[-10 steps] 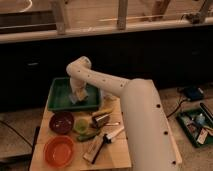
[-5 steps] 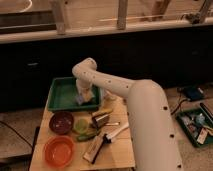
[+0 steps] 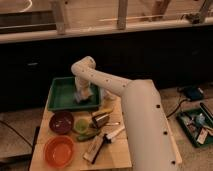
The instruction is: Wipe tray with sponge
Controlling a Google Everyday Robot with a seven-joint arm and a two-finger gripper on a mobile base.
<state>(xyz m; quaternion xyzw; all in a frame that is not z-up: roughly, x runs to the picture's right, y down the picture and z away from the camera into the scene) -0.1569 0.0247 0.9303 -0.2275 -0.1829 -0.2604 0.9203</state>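
The green tray [image 3: 61, 96] lies at the back left of the wooden table. My white arm reaches over it from the right, and my gripper [image 3: 82, 95] points down into the tray's right part. A pale light-blue sponge [image 3: 80, 97] shows at the gripper's tip, resting on or just above the tray floor.
In front of the tray are a dark maroon bowl [image 3: 61, 122], an orange bowl [image 3: 59, 151], a small green cup [image 3: 81, 125], a metal cup [image 3: 101, 120] and a black-and-white brush [image 3: 102, 142]. A bin of items [image 3: 197, 126] sits on the floor at the right.
The arm's elbow has swung right and the gripper with the sponge has shifted right across the tray floor.
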